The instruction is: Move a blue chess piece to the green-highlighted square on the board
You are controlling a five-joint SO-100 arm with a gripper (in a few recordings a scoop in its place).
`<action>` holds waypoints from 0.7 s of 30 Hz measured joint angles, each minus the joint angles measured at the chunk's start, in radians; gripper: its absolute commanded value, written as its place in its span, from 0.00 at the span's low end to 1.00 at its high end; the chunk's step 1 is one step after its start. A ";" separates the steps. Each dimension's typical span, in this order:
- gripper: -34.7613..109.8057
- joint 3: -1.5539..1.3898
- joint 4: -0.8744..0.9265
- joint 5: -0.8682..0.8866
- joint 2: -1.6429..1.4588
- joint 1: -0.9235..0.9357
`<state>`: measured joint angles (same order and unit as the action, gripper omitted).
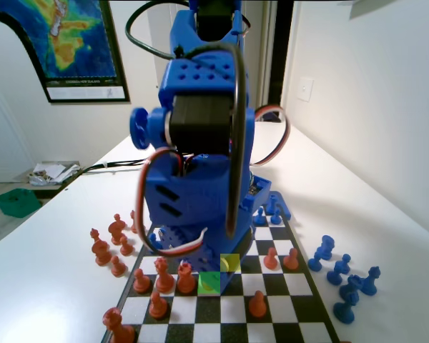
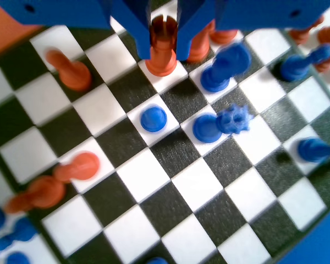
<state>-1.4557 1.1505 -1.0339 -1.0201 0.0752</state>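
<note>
Wrist view, blue chess piece (image 2: 153,118), round-topped, upright on white square

No text can be read. The wall map (image 1: 64,39) has a white caption strip along its bottom edge, but the print there is too small to make out.

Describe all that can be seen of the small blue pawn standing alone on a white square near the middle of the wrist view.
The blue pawn is seen almost from straight above: a round ball head over a wider round base, in smooth blue plastic. It stands upright, roughly centred on a white square of the board. Only that square touches it; the neighbouring pieces stand apart on their own squares.
</note>
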 measured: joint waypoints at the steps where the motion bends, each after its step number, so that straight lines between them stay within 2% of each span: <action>1: 0.25 0.011 0.009 0.000 0.000 0.000; 13: 0.25 0.141 0.152 0.026 -0.161 0.080; 21: 0.25 0.290 0.261 0.048 -0.193 0.247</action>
<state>-1.1658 1.4113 -0.9863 -1.2134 0.3221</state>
